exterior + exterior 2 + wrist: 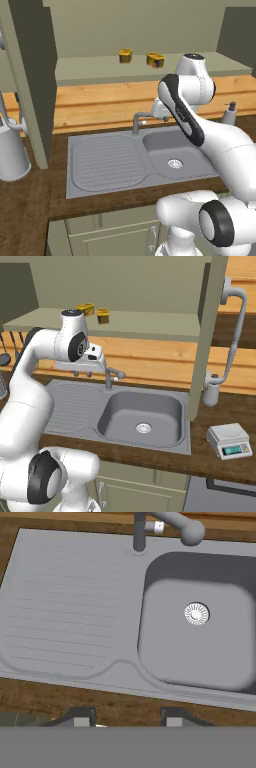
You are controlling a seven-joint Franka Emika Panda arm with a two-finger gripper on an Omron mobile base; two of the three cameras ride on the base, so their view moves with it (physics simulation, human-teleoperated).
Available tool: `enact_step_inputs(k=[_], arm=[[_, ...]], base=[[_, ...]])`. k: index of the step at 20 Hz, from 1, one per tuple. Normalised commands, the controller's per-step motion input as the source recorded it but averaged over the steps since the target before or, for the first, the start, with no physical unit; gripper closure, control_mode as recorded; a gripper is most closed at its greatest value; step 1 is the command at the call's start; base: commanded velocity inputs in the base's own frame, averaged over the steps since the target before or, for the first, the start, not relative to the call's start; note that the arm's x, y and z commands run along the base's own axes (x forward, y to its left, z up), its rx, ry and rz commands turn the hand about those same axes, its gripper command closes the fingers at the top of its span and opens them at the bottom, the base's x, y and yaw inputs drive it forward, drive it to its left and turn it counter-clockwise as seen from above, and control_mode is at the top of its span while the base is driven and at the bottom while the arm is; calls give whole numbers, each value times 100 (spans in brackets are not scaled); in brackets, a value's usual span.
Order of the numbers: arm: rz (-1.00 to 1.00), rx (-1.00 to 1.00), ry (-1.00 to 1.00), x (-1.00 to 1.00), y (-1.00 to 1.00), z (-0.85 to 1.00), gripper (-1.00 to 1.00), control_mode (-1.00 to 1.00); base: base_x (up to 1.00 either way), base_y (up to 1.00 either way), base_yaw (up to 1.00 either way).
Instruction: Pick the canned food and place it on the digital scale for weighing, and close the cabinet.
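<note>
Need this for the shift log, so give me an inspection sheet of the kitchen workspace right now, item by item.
Surface: dark wood counter with grey sink and drainboard.
Job's things: canned food on the open cabinet's shelf beside a narrower can; digital scale bare, right of the sink.
Clutter: soap pump bottle right of the sink.
Grippers: gripper above the sink, holding nothing; open.
Cables: nothing seen.
Surroundings: faucet, wood backsplash, lower cabinet door.
</note>
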Motion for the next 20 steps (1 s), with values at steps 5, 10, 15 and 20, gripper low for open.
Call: enact_step_inputs(k=[5, 10, 15, 20], arm=[[0, -1, -17, -60, -2, 0, -100, -100], [2, -1, -49, -86, -4, 41, -100, -100], [11, 0, -25, -44, -10, 96, -100, -100], [3, -1, -12, -15, 0, 96, -100, -100]], base=[[0, 0, 0], [0, 0, 0], [0, 0, 0], [0, 0, 0]])
